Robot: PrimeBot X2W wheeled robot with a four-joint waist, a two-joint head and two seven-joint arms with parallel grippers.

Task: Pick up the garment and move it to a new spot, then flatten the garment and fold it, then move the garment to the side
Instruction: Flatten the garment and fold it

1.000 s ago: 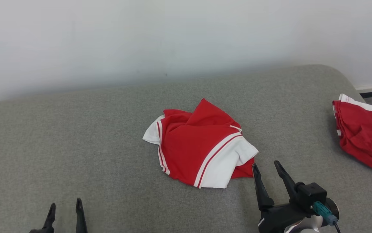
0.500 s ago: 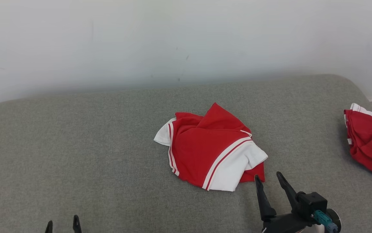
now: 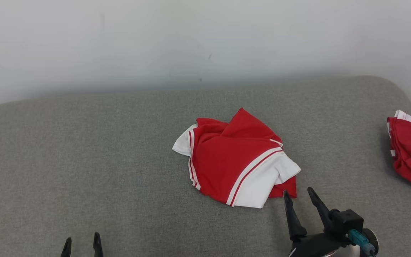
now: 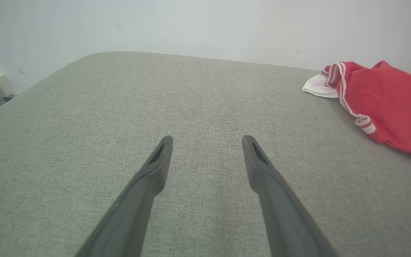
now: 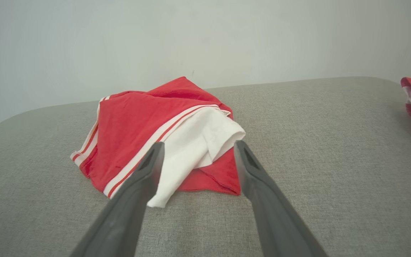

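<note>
At the middle of the cushion (image 3: 84,142) the crumpled garment (image 3: 234,160) is lying free; we are holding the right gripper (image 3: 298,192) beside its near edge and the left gripper (image 3: 82,238) well apart, both spread empty. We are risking pinching one layer, dragging the rest.

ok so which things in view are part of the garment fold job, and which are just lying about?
Job: crumpled red-and-white garment, mid-surface; grey padded surface under it; right gripper, open, just short of the garment's near corner; left gripper, open, off to the left.
Lying about: second red-and-white garment at the surface's right edge; white wall behind.
</note>
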